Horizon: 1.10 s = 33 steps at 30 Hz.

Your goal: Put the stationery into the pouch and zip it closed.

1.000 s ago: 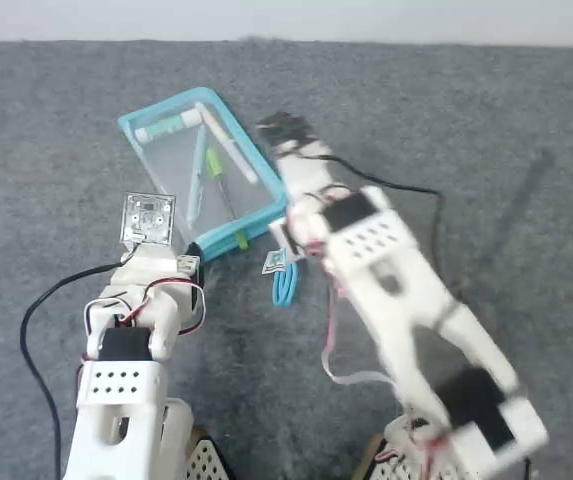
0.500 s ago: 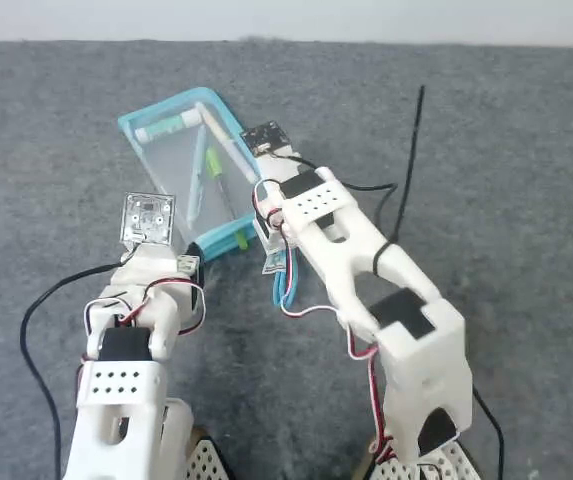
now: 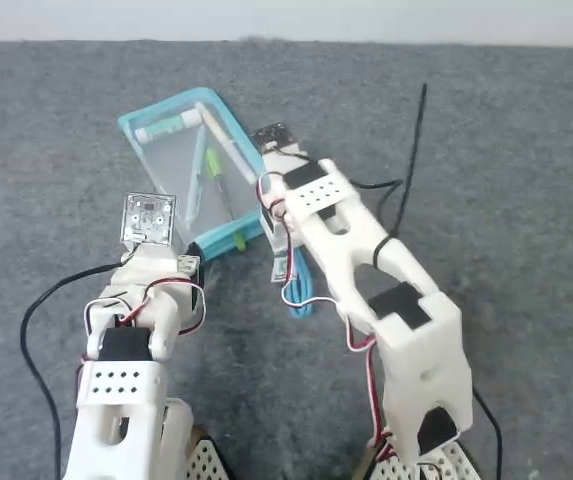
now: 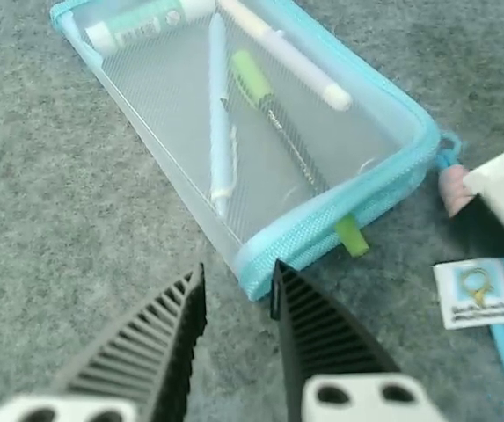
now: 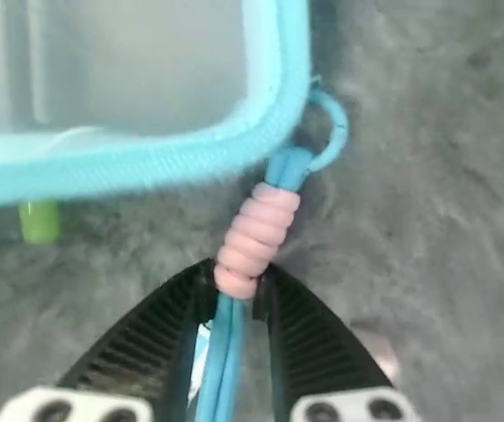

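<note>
High view: the pouch [image 3: 181,160] lies flat on the grey bench [image 3: 506,150], between the two arms and towards the far side. Pens [image 4: 219,114] sit inside it, and a green tip [image 4: 351,236] pokes out through the near edge. Over to the left wrist view: the left end effector [image 4: 236,283] sits right at the pouch's near corner, jaws a little apart, corner at the tips; contact is hard to call. Right wrist view now: the right end effector [image 5: 234,286] is clamped on the blue cord [image 5: 225,352] at the pouch's other near corner, just below the pink bead [image 5: 256,233]. A tag [image 4: 473,293] lies by the cord.
</note>
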Each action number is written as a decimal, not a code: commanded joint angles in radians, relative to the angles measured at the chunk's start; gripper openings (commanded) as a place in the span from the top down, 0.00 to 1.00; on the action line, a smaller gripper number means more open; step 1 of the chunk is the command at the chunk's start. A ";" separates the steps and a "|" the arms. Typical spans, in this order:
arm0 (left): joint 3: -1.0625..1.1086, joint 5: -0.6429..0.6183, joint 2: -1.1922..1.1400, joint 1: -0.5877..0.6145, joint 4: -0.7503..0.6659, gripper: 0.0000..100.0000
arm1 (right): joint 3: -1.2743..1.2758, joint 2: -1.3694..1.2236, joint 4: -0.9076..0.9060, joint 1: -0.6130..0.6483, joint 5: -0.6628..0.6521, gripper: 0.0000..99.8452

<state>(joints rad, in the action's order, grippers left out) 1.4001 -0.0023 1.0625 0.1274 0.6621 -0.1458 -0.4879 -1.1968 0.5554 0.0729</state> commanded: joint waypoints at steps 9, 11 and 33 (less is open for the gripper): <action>-0.048 0.060 -0.003 0.006 -0.031 0.88 | -0.041 0.456 -0.200 -0.094 -0.060 0.99; -0.048 0.080 -0.003 0.006 -0.031 0.85 | -0.041 0.492 -0.219 -0.090 -0.071 0.99; -0.111 0.146 -0.011 0.160 -0.041 0.75 | -0.041 0.805 -0.378 -0.088 -0.124 0.99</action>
<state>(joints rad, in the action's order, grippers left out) 1.3464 0.1327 1.0610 0.2823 0.6621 -0.1458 0.2209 -1.5390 0.4757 -0.0130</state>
